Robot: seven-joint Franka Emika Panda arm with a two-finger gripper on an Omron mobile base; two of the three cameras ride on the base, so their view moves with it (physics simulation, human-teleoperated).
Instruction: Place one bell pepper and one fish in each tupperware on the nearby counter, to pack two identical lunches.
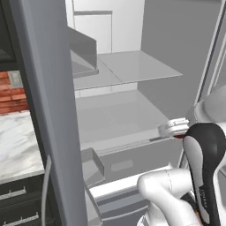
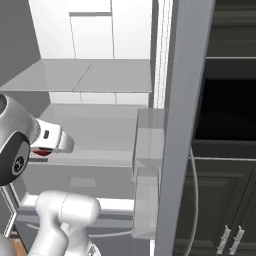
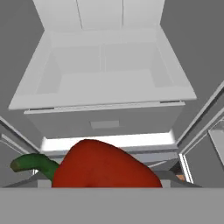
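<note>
In the hand view I see a red pepper (image 3: pixel 103 166) very close under the camera, right where the finger tips should rise, and it covers them, so I cannot see the jaws themselves. The pepper lies across the view, with its green stem (image 3: pixel 33 163) pointing to the left side and its body going to the right, so its long axis runs roughly along the line between the fingers, not across it. From how it sits at the hand I judge that the gripper (image 2: pixel 44 151) is clamped on the pepper, with the jaws held rather wide by its body, but I say this as a judgement only. In the right base view a small piece of red shows just under the white hand, which agrees with this. Beyond the pepper I look into an open fridge (image 3: pixel 105 87) with grey shelves. The counter (image 1: pixel 17 145) shows in the left base view, at the left of the fridge door (image 1: pixel 48 110), well apart from the hand. I cannot see the tupperware. So the coming move, as I judge it, is to pull the hand back out of the fridge and go to the left side, toward the counter.
</note>
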